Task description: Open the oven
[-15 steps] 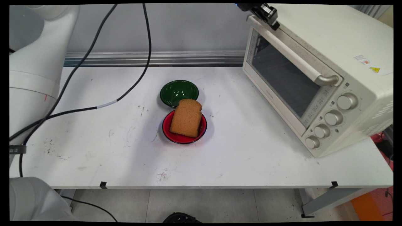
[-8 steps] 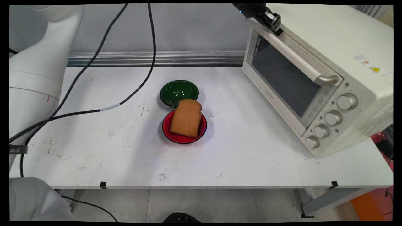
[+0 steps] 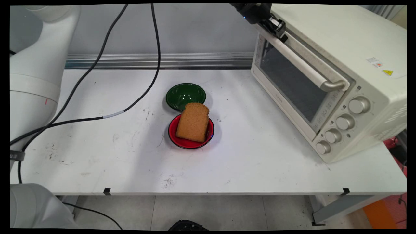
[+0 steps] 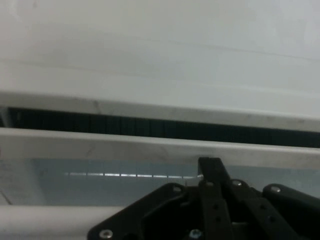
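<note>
White table (image 3: 260, 169) bears a toaster oven (image 3: 328, 78); gripper (image 3: 276, 27) at its door handle (image 3: 302, 63), jaws' state unclear.

On the white table (image 3: 260, 169), a slice of brown bread (image 3: 193, 122) leans in a red bowl (image 3: 182, 140), an empty green bowl (image 3: 182, 94) touching at 12 o'clock, a cream toaster oven (image 3: 341, 58) at 3 o'clock, its door slightly ajar.

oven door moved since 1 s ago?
Yes. The oven door has tipped open at its top: its handle now sits lower and further from the oven body's top edge, with a dark gap there. End effector is at the handle's far end.
</note>
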### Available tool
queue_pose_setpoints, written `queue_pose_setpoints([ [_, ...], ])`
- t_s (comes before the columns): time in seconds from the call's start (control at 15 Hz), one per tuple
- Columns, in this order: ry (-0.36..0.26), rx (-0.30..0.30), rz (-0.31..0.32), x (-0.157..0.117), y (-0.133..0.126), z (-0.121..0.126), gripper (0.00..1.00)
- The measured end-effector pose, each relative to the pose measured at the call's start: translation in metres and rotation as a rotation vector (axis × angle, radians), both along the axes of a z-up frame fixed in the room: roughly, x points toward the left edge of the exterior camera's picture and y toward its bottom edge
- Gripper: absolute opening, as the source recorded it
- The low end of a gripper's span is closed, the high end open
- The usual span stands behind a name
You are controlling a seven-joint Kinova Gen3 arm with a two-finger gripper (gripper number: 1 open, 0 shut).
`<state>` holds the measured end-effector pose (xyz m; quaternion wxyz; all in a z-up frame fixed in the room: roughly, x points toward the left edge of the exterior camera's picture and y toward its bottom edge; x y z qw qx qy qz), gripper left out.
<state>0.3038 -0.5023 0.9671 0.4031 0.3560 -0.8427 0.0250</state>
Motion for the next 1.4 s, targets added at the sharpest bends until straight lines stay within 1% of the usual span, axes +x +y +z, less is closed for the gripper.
queue_pose_setpoints([
  [1.4, -0.065, 0.064, 0.016, 0.049, 0.042, -0.029, 0.0],
])
